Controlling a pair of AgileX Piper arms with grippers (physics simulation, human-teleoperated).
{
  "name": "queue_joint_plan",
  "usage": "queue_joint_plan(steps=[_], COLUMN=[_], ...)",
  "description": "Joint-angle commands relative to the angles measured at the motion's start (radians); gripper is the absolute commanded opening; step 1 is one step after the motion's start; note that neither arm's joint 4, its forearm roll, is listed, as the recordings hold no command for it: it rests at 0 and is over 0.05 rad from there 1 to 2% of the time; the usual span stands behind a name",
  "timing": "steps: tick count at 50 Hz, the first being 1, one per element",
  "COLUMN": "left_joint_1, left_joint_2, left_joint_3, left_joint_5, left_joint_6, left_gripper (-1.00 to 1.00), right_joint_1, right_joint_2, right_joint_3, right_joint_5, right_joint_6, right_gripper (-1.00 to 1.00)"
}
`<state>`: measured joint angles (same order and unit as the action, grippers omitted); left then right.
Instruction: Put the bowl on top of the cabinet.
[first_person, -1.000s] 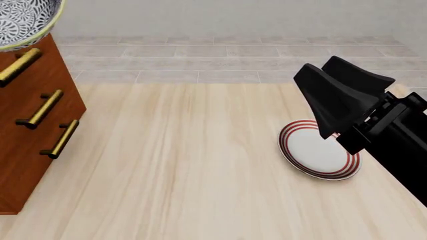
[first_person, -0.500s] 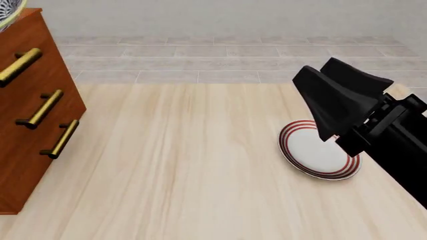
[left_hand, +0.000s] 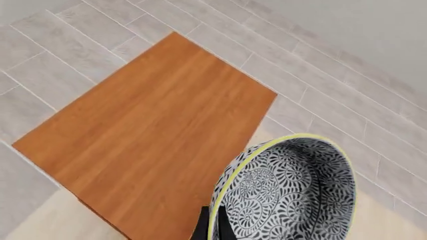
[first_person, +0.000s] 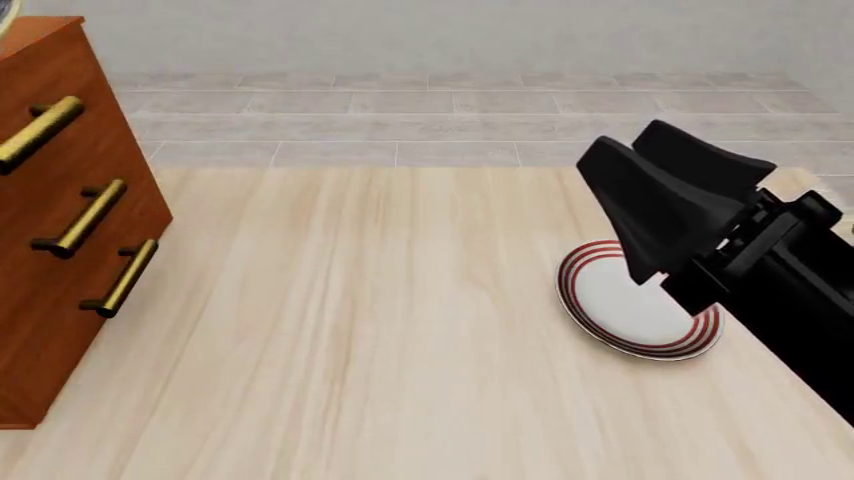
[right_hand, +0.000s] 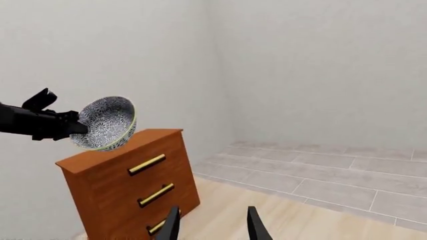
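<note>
Pale wood surface (first_person: 374, 330) in front of me, grey tiled floor and a plain wall beyond it. From the front view I get only the cabinet's (first_person: 60, 220) drawer face with its brass handles (first_person: 83, 218) at the left edge, and my right end effector (first_person: 654, 215) hanging over a red-ringed plate (first_person: 627, 310); I cannot tell from here how its fingers stand. The right wrist view settles that: the two fingers (right_hand: 168, 224) are apart with nothing between them.

The bowl (right_hand: 105, 123) barely shows in the front view, just a sliver at the top left corner. The right wrist view shows it whole, tilted, held in the air above the cabinet top (right_hand: 113, 147) by the left arm (right_hand: 37, 120). The left wrist view looks down on that bare top and shows the left end effector (left_hand: 212, 227) clamped on the bowl's yellow-green rim (left_hand: 230, 172), one finger inside and one outside. The bowl is over the cabinet's edge; I cannot tell whether it touches.
</note>
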<state>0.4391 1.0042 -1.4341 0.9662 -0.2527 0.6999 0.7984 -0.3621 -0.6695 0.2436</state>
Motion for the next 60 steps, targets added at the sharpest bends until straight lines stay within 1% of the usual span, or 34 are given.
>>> queue_joint_plan(steps=[1,12,16,18,19,21,22,30,40,47,60], left_joint_1=[0.061,0.107,0.149,0.156,0.174,0.181,0.191,0.226,0.240,0.236,0.226], left_joint_2=[0.029,0.044,0.056,0.058,0.070,0.081,0.081,0.097,0.109,0.112,0.131], left_joint_3=[0.005,0.002,-0.022,-0.025,-0.030,-0.026,-0.026,-0.013,0.004,0.033,0.054], left_joint_5=[-0.015,-0.028,-0.028,-0.029,-0.035,-0.044,-0.046,-0.075,-0.097,-0.117,-0.142], left_joint_6=[-0.015,-0.010,0.002,0.002,0.009,0.001,0.010,0.016,0.009,0.005,0.005], left_gripper=[-1.00,-1.00,-1.00,-1.00,-1.00,-1.00,-1.00,-1.00,-1.00,-1.00,-1.00], right_joint_1=[0.000,0.002,0.001,0.000,-0.001,-0.001,0.000,-0.002,-0.001,-0.004,-0.005], right_joint_2=[0.013,0.016,0.014,0.014,0.015,0.014,0.011,0.013,0.021,0.024,0.015], right_joint_3=[-0.002,-0.002,-0.003,-0.003,-0.004,-0.004,-0.002,0.001,-0.001,-0.003,0.000], right_joint_5=[-0.006,-0.008,-0.006,-0.006,-0.006,-0.006,-0.004,-0.007,-0.013,-0.014,-0.010], right_joint_6=[0.000,-0.001,-0.002,-0.001,-0.002,-0.002,-0.003,0.000,0.000,0.000,0.002], right_gripper=[1.00,1.00,1.00,1.00,1.00,1.00,1.00,1.00,1.00,1.00,1.00])
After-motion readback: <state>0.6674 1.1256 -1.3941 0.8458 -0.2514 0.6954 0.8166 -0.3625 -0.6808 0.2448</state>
